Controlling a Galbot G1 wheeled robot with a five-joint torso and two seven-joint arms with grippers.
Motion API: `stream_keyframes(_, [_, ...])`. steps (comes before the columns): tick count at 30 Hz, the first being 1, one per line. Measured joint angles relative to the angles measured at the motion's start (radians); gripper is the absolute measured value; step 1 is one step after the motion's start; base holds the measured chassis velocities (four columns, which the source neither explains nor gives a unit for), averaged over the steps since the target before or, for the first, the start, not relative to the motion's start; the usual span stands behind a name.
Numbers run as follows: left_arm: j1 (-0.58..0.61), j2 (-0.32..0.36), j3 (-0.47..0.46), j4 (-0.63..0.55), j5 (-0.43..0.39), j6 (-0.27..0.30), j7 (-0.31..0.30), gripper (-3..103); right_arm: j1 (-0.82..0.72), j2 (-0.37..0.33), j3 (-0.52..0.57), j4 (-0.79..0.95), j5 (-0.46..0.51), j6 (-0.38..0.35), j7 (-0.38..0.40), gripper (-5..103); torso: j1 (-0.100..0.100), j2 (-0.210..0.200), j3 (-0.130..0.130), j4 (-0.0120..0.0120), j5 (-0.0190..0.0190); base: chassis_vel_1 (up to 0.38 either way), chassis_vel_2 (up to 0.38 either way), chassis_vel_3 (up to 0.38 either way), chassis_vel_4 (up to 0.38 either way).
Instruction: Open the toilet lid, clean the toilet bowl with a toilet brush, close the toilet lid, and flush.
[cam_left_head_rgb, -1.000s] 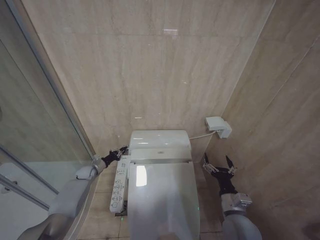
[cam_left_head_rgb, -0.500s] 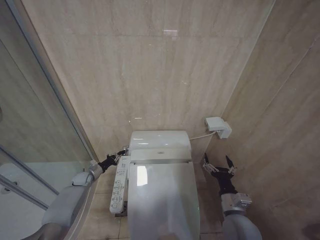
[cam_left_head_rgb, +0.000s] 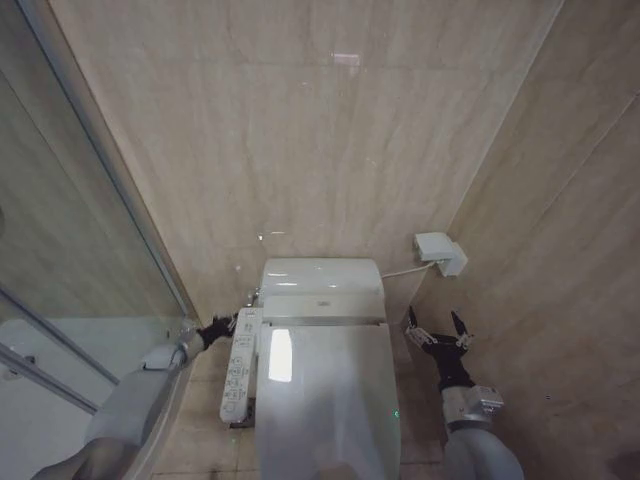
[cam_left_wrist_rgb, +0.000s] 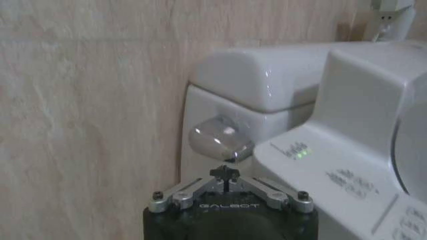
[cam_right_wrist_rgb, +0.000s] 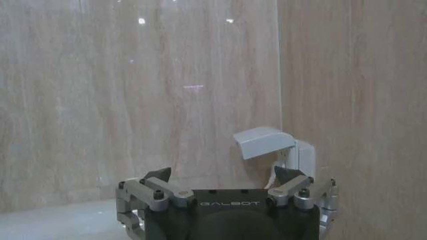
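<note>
The left claw (cam_left_wrist_rgb: 227, 176) has its fingers pinched together with nothing between them, and its tip sits just short of the rounded chrome flush lever (cam_left_wrist_rgb: 220, 140) on the side of the white ceramic cistern (cam_left_wrist_rgb: 267, 85). That placement reads as the flush step: a closed tip makes a firm point for pushing a lever down. From the head camera the left claw (cam_left_head_rgb: 222, 325) lies in the narrow gap between the glass shower partition (cam_left_head_rgb: 70, 200) and the long white button panel (cam_left_head_rgb: 237, 365), so there is little room sideways; judged from these views, the free path runs forward to the lever or straight back.

The right claw (cam_left_head_rgb: 436, 331) is spread wide and empty, held beside the toilet on the other side, facing the white flip-cover wall socket (cam_right_wrist_rgb: 270, 145) and the beige marble-look wall (cam_left_head_rgb: 330, 140). It appears parked, clear of the work.

The large glossy white oval plastic toilet lid (cam_left_head_rgb: 325, 400) lies flat and closed over the white elongated ceramic toilet bowl (cam_left_head_rgb: 262, 440), which shows as a thin edge beneath it. With the lid down, the flush lever seems to have been pressed already.
</note>
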Motion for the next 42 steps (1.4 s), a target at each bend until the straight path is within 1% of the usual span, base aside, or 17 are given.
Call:
stream_keyframes(1, [0.000, 0.000, 0.000, 0.000, 0.000, 0.000, 0.000, 0, 0.000, 0.000, 0.000, 0.000, 0.000, 0.000, 0.000, 100, 0.000, 0.000, 0.000, 0.0000, 0.0000, 0.000, 0.000, 0.000, 0.000])
stream_keyframes(2, [0.000, -0.001, 0.004, -0.003, -0.004, 0.000, -0.003, 0, -0.001, 0.000, 0.000, 0.000, 0.000, 0.000, 0.000, 100, 0.000, 0.000, 0.000, -0.0011, -0.0035, 0.000, 0.000, 0.000, 0.000])
stream_keyframes(3, [0.000, -0.001, 0.005, -0.005, -0.005, 0.000, -0.003, 0, -0.001, 0.000, 0.001, 0.000, 0.000, 0.000, 0.000, 100, 0.000, 0.000, 0.000, -0.0005, -0.0040, 0.000, 0.000, 0.000, 0.000])
stream_keyframes(4, [0.000, -0.001, 0.005, -0.007, -0.005, 0.000, -0.003, 0, 0.000, 0.000, 0.000, 0.000, 0.000, 0.000, -0.001, 100, 0.000, 0.000, 0.000, -0.0007, -0.0017, 0.000, 0.000, 0.000, 0.000])
stream_keyframes(5, [0.000, 0.000, 0.004, -0.008, -0.006, -0.001, -0.003, 0, -0.001, 0.000, 0.000, 0.000, 0.000, 0.000, 0.000, 100, 0.000, 0.000, 0.000, -0.0004, -0.0014, 0.000, 0.000, 0.000, 0.000])
stream_keyframes(15, [0.013, -0.002, -0.016, -0.029, -0.008, -0.005, -0.008, 0, -0.001, 0.000, 0.000, 0.000, 0.000, 0.000, 0.000, 100, 0.000, 0.001, 0.000, -0.0009, -0.0017, 0.000, 0.000, 0.000, 0.000])
stream_keyframes(18, [0.029, -0.001, -0.033, -0.045, -0.007, 0.000, -0.022, 0, -0.001, 0.000, 0.000, 0.000, 0.000, 0.000, 0.000, 100, 0.000, 0.001, 0.000, -0.0011, -0.0018, 0.000, 0.000, 0.000, 0.000])
stream_keyframes(21, [0.069, 0.004, -0.078, -0.078, -0.007, 0.021, -0.065, 0, -0.001, 0.000, 0.000, 0.000, 0.000, 0.000, 0.000, 100, -0.001, 0.001, -0.001, -0.0010, -0.0015, 0.000, 0.000, 0.000, 0.000])
stream_keyframes(23, [0.081, 0.008, -0.090, -0.086, -0.007, 0.025, -0.073, 0, -0.001, 0.000, 0.000, 0.000, 0.000, 0.000, 0.000, 100, -0.001, 0.001, 0.000, -0.0009, -0.0015, 0.000, 0.000, 0.000, 0.000])
stream_keyframes(27, [0.133, 0.044, -0.123, -0.130, -0.013, 0.032, -0.080, 0, -0.001, 0.000, 0.000, 0.000, 0.000, 0.000, 0.000, 100, -0.001, 0.001, -0.001, -0.0006, -0.0015, 0.000, 0.000, 0.000, 0.000])
stream_keyframes(30, [0.162, 0.070, -0.130, -0.164, -0.017, 0.036, -0.080, 0, -0.001, 0.000, 0.000, 0.000, 0.000, 0.000, 0.000, 100, -0.001, 0.001, 0.000, -0.0006, -0.0017, 0.000, 0.000, 0.000, 0.000])
stream_keyframes(33, [0.212, 0.110, -0.139, -0.219, -0.021, 0.038, -0.080, 0, -0.001, 0.000, 0.000, 0.000, 0.000, 0.000, 0.000, 100, -0.001, 0.001, 0.000, -0.0006, -0.0015, 0.000, 0.000, 0.000, 0.000])
stream_keyframes(35, [0.225, 0.119, -0.142, -0.232, -0.021, 0.037, -0.078, 0, -0.001, 0.000, 0.000, 0.000, 0.000, 0.000, 0.000, 100, -0.001, 0.001, 0.000, -0.0006, -0.0016, 0.000, 0.000, 0.000, 0.000])
stream_keyframes(36, [0.249, 0.136, -0.151, -0.254, -0.019, 0.029, -0.067, 0, -0.001, 0.000, 0.000, 0.000, 0.000, 0.000, 0.000, 100, -0.001, 0.001, 0.000, -0.0004, -0.0016, 0.000, 0.000, 0.000, 0.000])
stream_keyframes(37, [0.249, 0.136, -0.151, -0.254, -0.019, 0.029, -0.067, 0, -0.001, 0.000, 0.000, 0.000, 0.000, 0.000, 0.000, 100, -0.001, 0.001, 0.000, -0.0004, -0.0016, 0.000, 0.000, 0.000, 0.000])
stream_keyframes(39, [0.265, 0.153, -0.159, -0.275, -0.010, 0.007, -0.051, 0, -0.001, 0.000, 0.000, 0.000, 0.000, 0.000, 0.000, 100, -0.001, 0.001, 0.000, -0.0006, -0.0016, 0.000, 0.000, 0.000, 0.000])
stream_keyframes(42, [0.267, 0.171, -0.162, -0.293, 0.009, -0.015, -0.044, 0, -0.001, 0.000, 0.000, 0.000, 0.000, 0.000, 0.000, 100, -0.001, 0.001, 0.000, -0.0008, -0.0016, 0.000, 0.000, 0.000, 0.000])
